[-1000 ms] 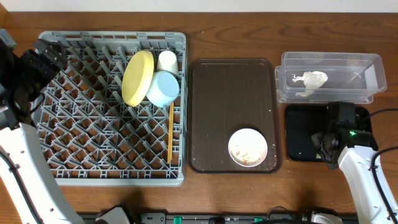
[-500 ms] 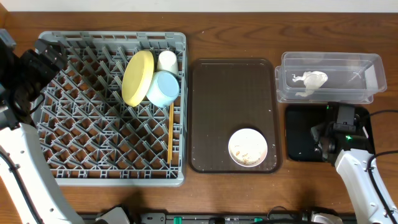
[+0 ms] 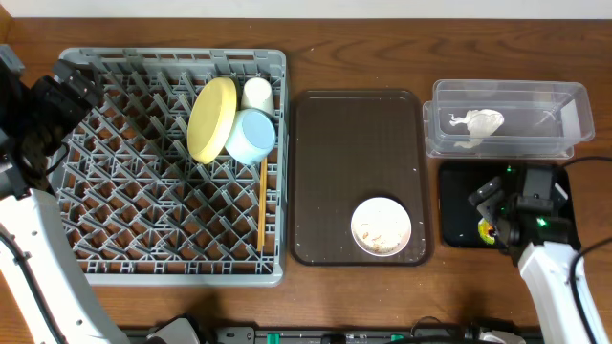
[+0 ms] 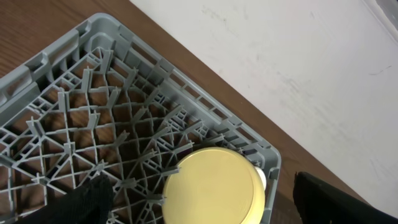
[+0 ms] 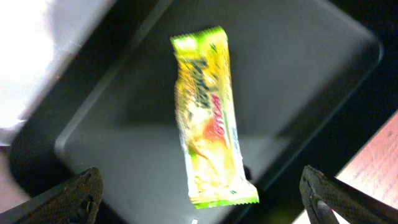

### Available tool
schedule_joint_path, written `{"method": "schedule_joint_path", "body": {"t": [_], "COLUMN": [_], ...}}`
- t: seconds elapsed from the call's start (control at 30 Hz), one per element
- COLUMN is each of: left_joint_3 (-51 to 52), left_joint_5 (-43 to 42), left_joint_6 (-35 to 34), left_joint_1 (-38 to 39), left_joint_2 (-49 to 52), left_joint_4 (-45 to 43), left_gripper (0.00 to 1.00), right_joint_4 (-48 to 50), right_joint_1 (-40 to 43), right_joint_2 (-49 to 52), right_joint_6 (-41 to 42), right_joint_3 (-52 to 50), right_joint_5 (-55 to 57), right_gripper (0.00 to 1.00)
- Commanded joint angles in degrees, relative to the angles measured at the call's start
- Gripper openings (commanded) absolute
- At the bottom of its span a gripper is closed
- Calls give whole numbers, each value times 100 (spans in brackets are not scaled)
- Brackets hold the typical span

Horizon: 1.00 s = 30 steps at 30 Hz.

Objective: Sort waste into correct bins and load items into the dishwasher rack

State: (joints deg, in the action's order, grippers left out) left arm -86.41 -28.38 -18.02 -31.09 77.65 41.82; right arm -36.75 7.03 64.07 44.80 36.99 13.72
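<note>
The snack wrapper (image 5: 208, 118) lies flat on the floor of the black tray (image 5: 112, 143), free of my right gripper (image 5: 205, 208), which hangs open just above it. From overhead the right gripper (image 3: 492, 212) is over the black tray (image 3: 459, 205), with a bit of the wrapper (image 3: 487, 229) showing. The napkin (image 3: 475, 124) sits in the clear tub (image 3: 507, 118). In the dishwasher rack (image 3: 172, 162) are the yellow plate (image 3: 211, 118), blue bowl (image 3: 251, 137), white cup (image 3: 256, 93) and chopsticks (image 3: 261, 205). My left gripper (image 3: 72, 86) is open at the rack's far-left corner.
A white bowl (image 3: 382, 225) holding crumbs stands at the near right of the brown serving tray (image 3: 359, 134), between the rack and the bins. In the left wrist view the plate (image 4: 214, 186) stands on edge in the rack (image 4: 93, 112) by the wall.
My right gripper has gone from shut to open and let go of the wrapper, which now rests in the black tray. The left arm has not moved.
</note>
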Motion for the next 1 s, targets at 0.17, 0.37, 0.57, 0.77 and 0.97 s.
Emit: {"method": "schedule_joint_path", "body": {"t": [0.17, 0.37, 0.57, 0.77, 0.97], "left_joint_3": [-83, -83, -83, -83, -83], "left_joint_5": [-55, -55, -55, -55, -55], "left_joint_6": [15, 15, 15, 15, 15], "left_joint_1": [-24, -24, -24, -24, -24], "left_joint_2": [17, 17, 17, 17, 17], "left_joint_4": [-4, -4, -4, -4, -4], "left_gripper": [93, 94, 93, 93, 93], "right_joint_4": [57, 52, 52, 52, 52], "right_joint_1": [50, 50, 50, 50, 50], "right_joint_2": [-901, -881, -863, -861, -861], "right_joint_6": [-269, -269, -269, -269, -269], "right_joint_3": [52, 50, 50, 50, 50], "right_joint_5": [81, 81, 81, 81, 81], "right_gripper": [99, 99, 99, 99, 99]}}
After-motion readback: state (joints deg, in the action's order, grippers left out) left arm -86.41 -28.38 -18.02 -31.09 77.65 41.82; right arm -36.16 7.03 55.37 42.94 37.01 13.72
